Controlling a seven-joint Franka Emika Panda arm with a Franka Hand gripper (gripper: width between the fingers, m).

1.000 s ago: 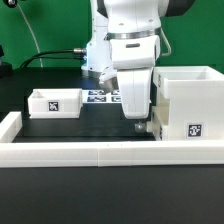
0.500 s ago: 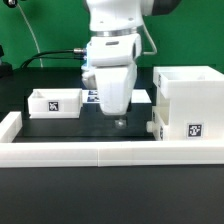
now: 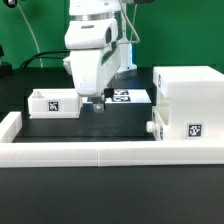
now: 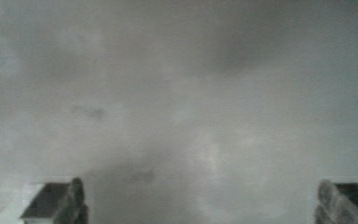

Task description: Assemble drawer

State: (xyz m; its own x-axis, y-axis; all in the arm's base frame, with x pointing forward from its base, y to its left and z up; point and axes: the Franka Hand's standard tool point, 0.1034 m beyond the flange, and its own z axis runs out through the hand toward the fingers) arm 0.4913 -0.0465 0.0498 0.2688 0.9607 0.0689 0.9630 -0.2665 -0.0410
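Observation:
The tall white drawer shell (image 3: 188,100) stands at the exterior view's right, with a tag on its front. A knobbed tray (image 3: 152,128) sits low in its side. A second small tray (image 3: 55,102) with a tag lies on the black mat at the left. My gripper (image 3: 97,104) hangs just right of that loose tray, close above the mat, holding nothing. In the wrist view my gripper (image 4: 206,204) is open, with its fingertips (image 4: 59,200) far apart over blurred grey mat. No part shows between them.
A low white wall (image 3: 100,152) edges the mat's front and left. The marker board (image 3: 127,97) lies flat behind the gripper, between the tray and the shell. A black cable runs across the back left.
The arm has swung from beside the shell to the exterior view's left, and now hangs next to the loose tray. The parts have not moved.

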